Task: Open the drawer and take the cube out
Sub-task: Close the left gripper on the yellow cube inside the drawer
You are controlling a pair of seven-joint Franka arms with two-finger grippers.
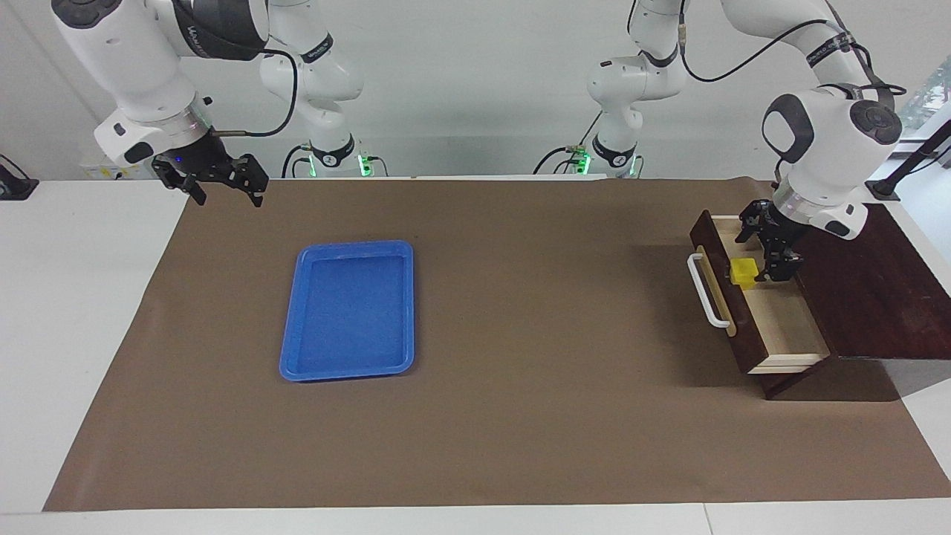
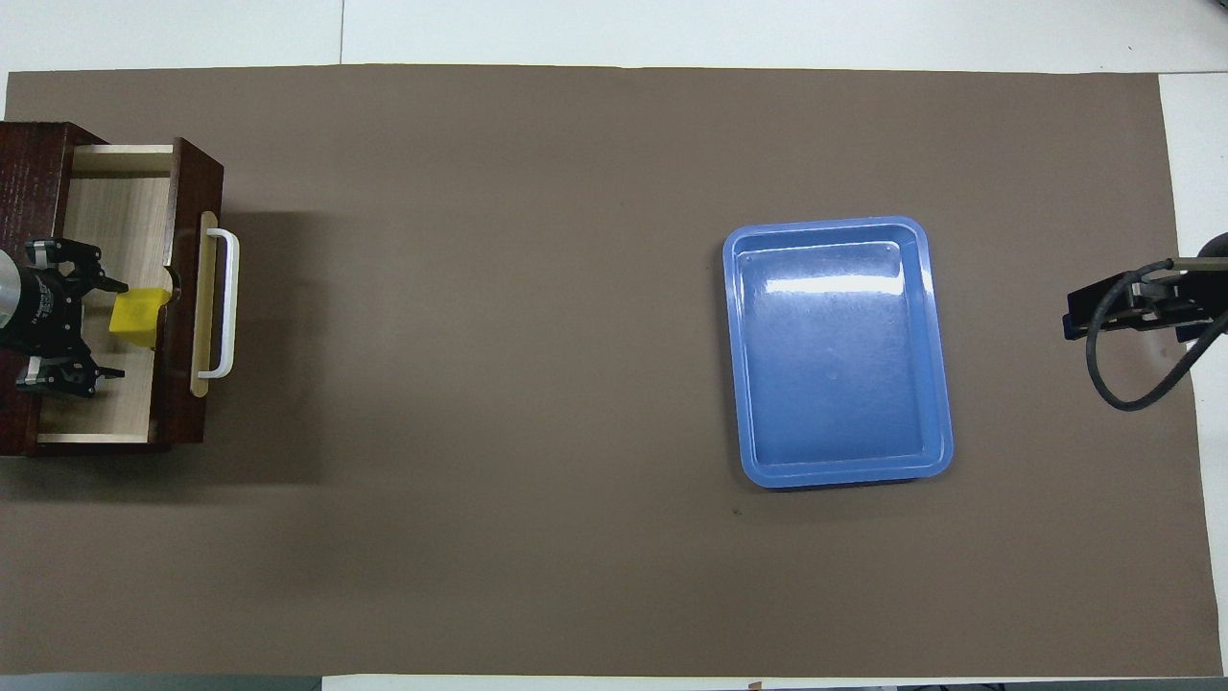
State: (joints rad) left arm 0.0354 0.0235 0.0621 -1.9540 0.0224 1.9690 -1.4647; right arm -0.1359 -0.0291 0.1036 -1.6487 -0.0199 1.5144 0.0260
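While the drawer (image 1: 780,327) stands open with the cube (image 1: 743,272) inside, the left hand (image 1: 765,249) hangs spread beside it.

In your overhead view the left claw (image 2: 96,326) shows only partly, its wrist cut off by the frame edge, and the dark wooden box (image 2: 24,173) runs out of frame there too. The right claw (image 2: 1103,312) is only a dark block and cable at the other edge. In the facing view the left claw (image 1: 765,253) covers part of the drawer (image 1: 780,327) floor beside the cube (image 1: 743,271); you cannot tell whether it touches the cube.
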